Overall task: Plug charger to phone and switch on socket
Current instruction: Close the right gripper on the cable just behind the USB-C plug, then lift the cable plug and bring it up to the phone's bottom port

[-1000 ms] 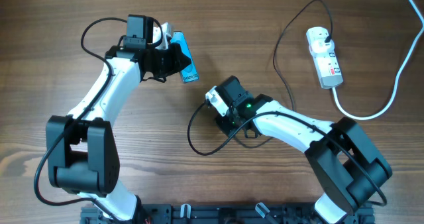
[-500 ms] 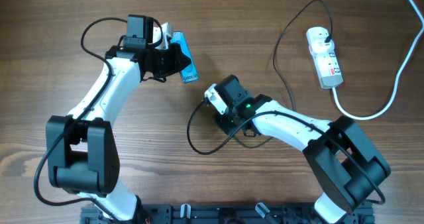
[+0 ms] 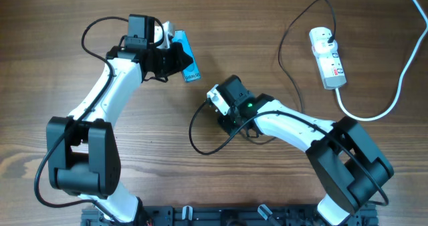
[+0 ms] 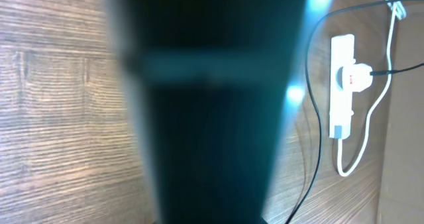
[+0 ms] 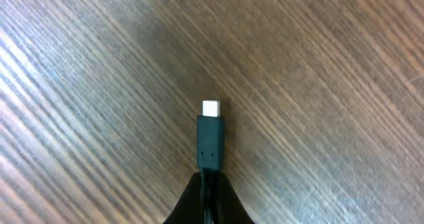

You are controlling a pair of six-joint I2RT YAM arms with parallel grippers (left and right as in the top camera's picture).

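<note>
My left gripper (image 3: 175,57) is shut on the phone (image 3: 188,60), whose teal-blue screen shows at the upper middle of the table. In the left wrist view the phone (image 4: 212,105) fills the middle as a dark blur. My right gripper (image 3: 215,99) is shut on the charger's black cable just behind its plug tip (image 5: 211,136), held over the wood a little below and right of the phone. The black cable (image 3: 284,59) runs up to a white adapter (image 3: 323,37) seated in the white socket strip (image 3: 329,65) at the upper right. The strip also shows in the left wrist view (image 4: 342,85).
The socket's thick white cord (image 3: 394,85) loops at the far right edge. A loop of the black cable (image 3: 197,142) lies on the table below my right gripper.
</note>
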